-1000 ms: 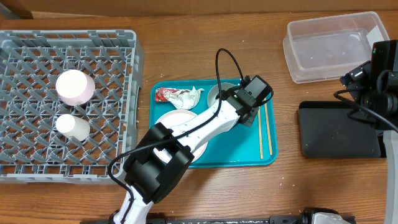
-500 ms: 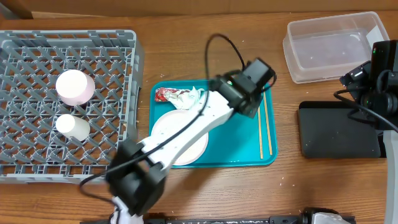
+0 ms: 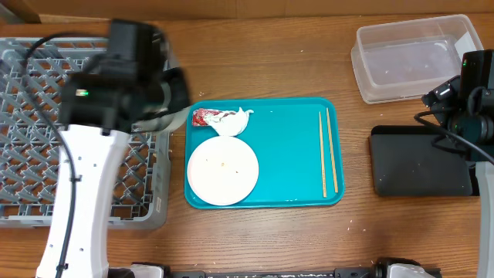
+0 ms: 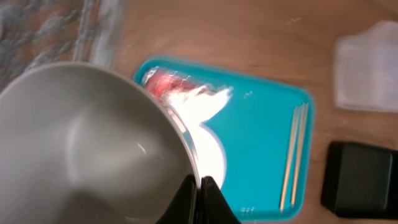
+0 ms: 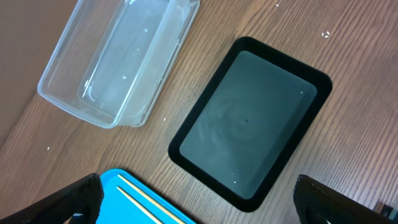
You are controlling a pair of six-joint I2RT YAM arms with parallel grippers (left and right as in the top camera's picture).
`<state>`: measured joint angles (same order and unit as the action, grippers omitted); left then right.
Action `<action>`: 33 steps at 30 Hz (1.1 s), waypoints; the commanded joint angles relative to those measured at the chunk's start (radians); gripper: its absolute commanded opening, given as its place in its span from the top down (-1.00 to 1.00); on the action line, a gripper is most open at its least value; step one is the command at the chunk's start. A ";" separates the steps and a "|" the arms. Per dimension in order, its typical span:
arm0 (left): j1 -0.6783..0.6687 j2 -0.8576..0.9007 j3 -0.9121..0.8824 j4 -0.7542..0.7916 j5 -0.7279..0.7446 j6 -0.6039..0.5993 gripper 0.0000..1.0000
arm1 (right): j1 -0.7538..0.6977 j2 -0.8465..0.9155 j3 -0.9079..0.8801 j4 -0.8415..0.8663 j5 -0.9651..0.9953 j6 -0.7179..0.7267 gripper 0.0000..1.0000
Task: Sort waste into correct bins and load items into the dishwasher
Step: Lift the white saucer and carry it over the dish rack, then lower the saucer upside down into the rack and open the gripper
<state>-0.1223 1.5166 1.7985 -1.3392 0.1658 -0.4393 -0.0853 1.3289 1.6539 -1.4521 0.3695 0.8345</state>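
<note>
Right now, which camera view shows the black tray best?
The right wrist view. There the black tray lies whole and sharp, beside the clear tub. The overhead view shows most of it, but the right arm covers one side. The left wrist view catches it only in the lower right corner, blurred and cut by the edge.

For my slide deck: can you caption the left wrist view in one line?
Left hand gripping the pale grey bowl by its rim, teal tray and chopsticks beyond.
</note>
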 commanded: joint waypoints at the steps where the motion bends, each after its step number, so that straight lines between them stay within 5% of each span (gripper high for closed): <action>1: 0.147 0.000 0.004 -0.093 0.086 -0.013 0.92 | -0.006 -0.002 0.008 0.003 0.003 0.004 -0.99; 12: 0.571 0.002 0.003 0.008 0.226 0.052 0.92 | -0.006 -0.002 0.008 0.003 0.003 0.004 -0.99; 21: 0.851 0.095 -0.057 0.248 0.579 0.155 0.92 | -0.006 -0.002 0.008 0.003 0.003 0.004 -0.99; 33: 1.022 0.450 -0.081 0.469 1.413 0.328 0.92 | -0.006 -0.002 0.008 0.003 0.003 0.004 -0.99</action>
<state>0.8783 1.9018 1.7237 -0.8848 1.2015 -0.2161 -0.0853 1.3289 1.6539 -1.4517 0.3691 0.8341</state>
